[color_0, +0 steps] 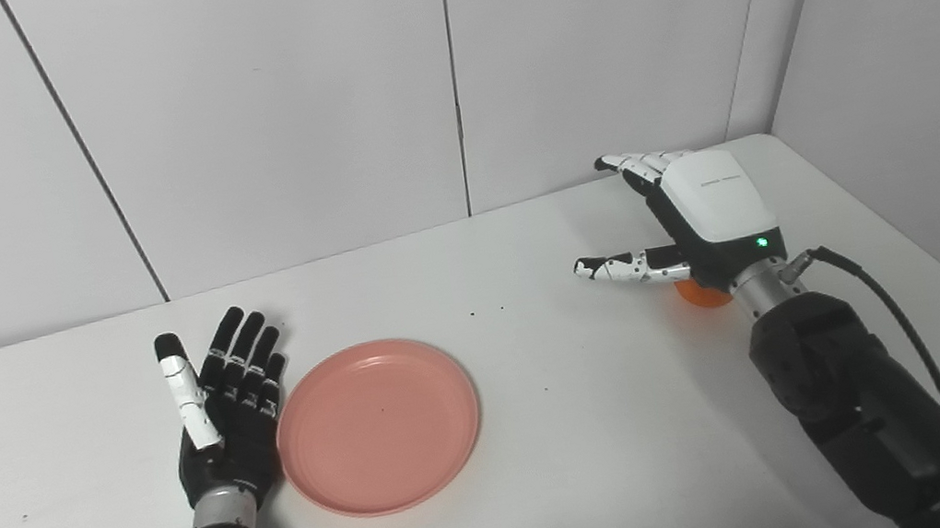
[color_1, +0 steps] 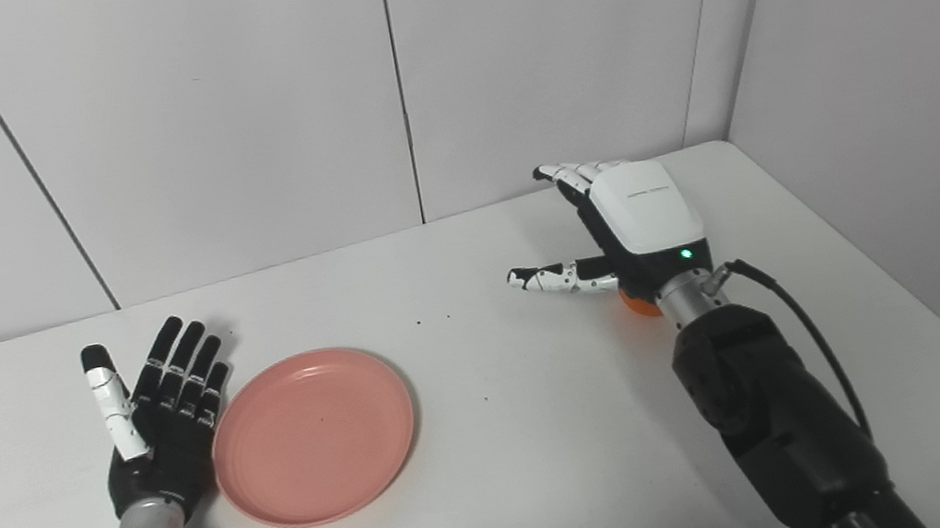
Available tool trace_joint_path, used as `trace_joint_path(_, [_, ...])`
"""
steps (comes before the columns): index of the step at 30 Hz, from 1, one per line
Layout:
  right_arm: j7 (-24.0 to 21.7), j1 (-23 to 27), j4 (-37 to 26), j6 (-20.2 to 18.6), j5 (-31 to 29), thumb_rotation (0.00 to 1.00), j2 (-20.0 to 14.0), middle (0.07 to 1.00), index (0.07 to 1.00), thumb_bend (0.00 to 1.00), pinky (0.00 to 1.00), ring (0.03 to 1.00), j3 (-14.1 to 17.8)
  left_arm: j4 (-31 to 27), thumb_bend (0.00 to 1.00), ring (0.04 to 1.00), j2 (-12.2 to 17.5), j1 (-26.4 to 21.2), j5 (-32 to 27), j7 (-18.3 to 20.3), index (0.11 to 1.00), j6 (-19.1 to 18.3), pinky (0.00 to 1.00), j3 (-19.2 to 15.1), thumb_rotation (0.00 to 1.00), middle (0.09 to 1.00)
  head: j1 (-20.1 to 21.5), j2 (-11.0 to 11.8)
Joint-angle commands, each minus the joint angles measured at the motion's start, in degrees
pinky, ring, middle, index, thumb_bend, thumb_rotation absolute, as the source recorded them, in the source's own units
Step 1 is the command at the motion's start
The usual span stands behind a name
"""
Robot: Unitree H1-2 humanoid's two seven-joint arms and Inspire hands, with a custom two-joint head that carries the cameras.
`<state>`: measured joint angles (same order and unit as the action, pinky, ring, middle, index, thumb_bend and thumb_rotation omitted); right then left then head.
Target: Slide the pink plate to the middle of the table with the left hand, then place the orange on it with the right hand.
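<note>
A pink plate (color_0: 378, 425) lies flat on the white table (color_0: 552, 438), left of the middle. My left hand (color_0: 221, 404) is open, palm up, its side against the plate's left rim. My right hand (color_0: 691, 217) is open at the right, palm down, fingers spread, hovering over the orange (color_0: 700, 293). Only a small orange sliver shows under the wrist; the rest is hidden by the hand. The plate also shows in the right eye view (color_1: 314, 436).
White wall panels (color_0: 268, 98) stand close behind the table, and a side wall (color_0: 913, 49) runs along its right edge. A black cable (color_0: 886, 304) loops off the right forearm. Bare tabletop lies between the plate and the right hand.
</note>
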<state>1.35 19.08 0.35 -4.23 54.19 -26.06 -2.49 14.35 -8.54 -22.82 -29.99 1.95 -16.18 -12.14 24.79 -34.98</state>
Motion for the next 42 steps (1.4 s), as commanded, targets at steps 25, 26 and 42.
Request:
trace_joint_path(25, [0.3,1.8,7.1,-5.3,-2.1,0.88,-4.8,0.802,0.805,0.87,0.76,0.783,0.1,3.0,0.85,0.864,0.1,2.8,1.8,-1.9,0.748,-1.6,0.98,1.6,0.79,0.813,-0.4,0.0])
trace_joint_path(26, [0.3,1.6,7.1,-5.4,-1.9,0.88,-4.9,0.801,0.804,0.87,0.76,0.782,0.0,3.0,0.85,0.862,0.1,2.8,1.7,-1.8,0.749,-1.6,0.98,1.6,0.79,0.811,-0.5,0.0])
trace_joint_path(42, [0.9,-0.1,8.9,-6.2,-2.3,0.86,-4.9,0.793,0.801,0.86,0.77,0.777,-1.1,2.7,0.85,0.851,0.3,2.6,2.2,-2.0,0.75,-2.1,0.96,1.8,0.79,0.802,-0.6,-0.3])
